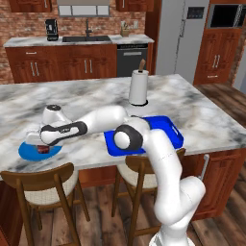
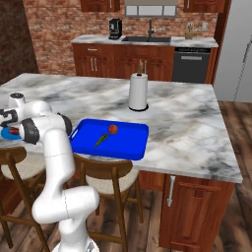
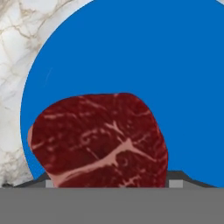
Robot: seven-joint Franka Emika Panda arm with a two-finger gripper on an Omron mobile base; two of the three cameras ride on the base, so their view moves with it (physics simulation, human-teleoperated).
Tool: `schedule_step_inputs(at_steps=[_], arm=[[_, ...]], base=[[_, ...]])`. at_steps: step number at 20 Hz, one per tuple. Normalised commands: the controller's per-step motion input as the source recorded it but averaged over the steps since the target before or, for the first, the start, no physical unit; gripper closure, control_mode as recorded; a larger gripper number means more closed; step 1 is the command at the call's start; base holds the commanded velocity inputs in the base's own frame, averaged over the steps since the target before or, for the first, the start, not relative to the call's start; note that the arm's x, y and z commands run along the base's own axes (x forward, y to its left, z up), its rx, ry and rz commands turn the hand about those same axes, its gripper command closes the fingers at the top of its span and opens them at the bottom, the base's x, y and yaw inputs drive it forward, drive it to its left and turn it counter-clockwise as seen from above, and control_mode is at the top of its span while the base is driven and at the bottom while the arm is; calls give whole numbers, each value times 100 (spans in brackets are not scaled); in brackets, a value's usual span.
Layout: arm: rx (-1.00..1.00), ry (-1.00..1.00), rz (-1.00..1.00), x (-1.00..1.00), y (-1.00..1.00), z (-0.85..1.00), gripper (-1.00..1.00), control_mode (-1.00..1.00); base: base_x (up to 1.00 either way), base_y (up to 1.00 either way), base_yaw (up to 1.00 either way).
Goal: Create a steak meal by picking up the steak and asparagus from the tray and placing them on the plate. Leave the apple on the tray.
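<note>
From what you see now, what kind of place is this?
A home kitchen, rendered: a marble island counter with a paper towel roll, a sink and dishwasher against a brick wall, and wooden cabinets.

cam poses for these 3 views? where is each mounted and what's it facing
Left base view: behind-left, facing the marble island; white arm reaches left to the round blue plate.
Right base view: behind-right; blue rectangular tray with red apple and green asparagus.
Hand view: looks down on the dark red steak over the plate.
Both base views share the white paper-towel roll.
</note>
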Motion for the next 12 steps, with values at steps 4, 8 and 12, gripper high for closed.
schedule_step_inputs(at_steps=[4, 8, 12], arm=[[0, 0, 0, 14, 3, 0, -100, -100], [0, 0, 0, 2, 0, 0, -100, -100], [0, -2, 0, 0, -3, 0, -100, -100]], base=[[0, 0, 0], [0, 0, 0], [0, 0, 0]])
